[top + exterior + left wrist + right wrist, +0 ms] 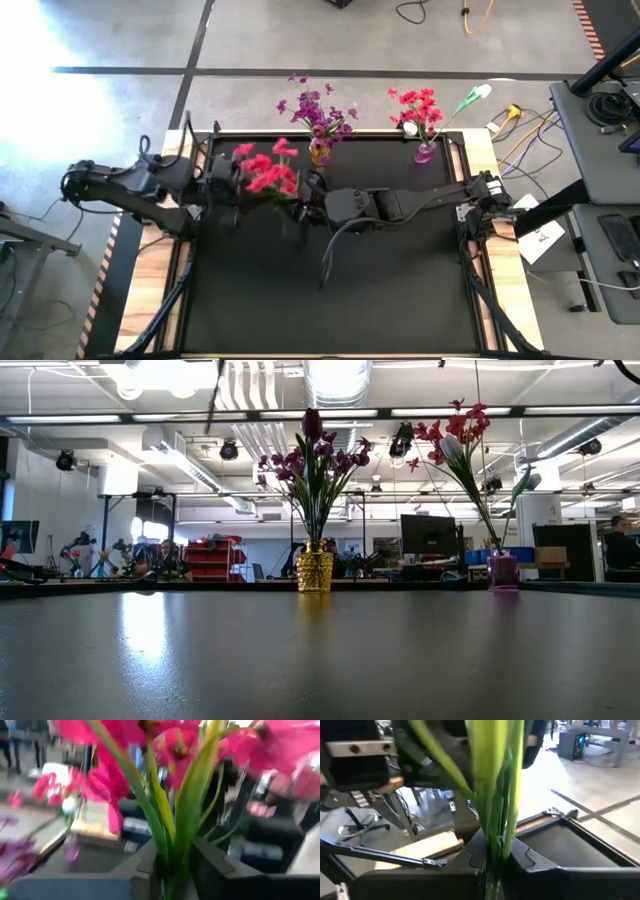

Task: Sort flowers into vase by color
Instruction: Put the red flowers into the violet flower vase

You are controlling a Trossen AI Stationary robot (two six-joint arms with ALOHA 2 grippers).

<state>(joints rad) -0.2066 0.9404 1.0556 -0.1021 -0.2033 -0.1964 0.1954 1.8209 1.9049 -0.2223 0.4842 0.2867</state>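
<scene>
A bunch of red-pink flowers (266, 172) on green stems is lifted above the table's far left part, between both arms. My left gripper (232, 190) is shut on its stems from the left, and my right gripper (306, 197) is shut on them from the right. A gold vase (320, 153) (314, 571) at the far edge holds purple-magenta flowers (316, 110) (312, 458). A purple vase (425, 152) (503, 570) to its right holds red-pink flowers (418, 108) and a white bud (481, 92). Neither gripper shows in the low view. My left gripper pinches the bunch's green stems (172, 855) between its two fingers (142, 865), just below the leaves and blossoms. The bunch is lifted clear of the table, and its blossoms spread out beyond the fingers. My right gripper pinches the same green stems (496, 845) between its two fingers (530, 857), lying across them. The stems run on past the fingers; the part behind them is hidden by the gripper.
The black table top (330, 290) stretches toward the near edge in front of the arms. The two vases stand close to the far edge. Cables (520, 125) and equipment lie beyond the table's right side.
</scene>
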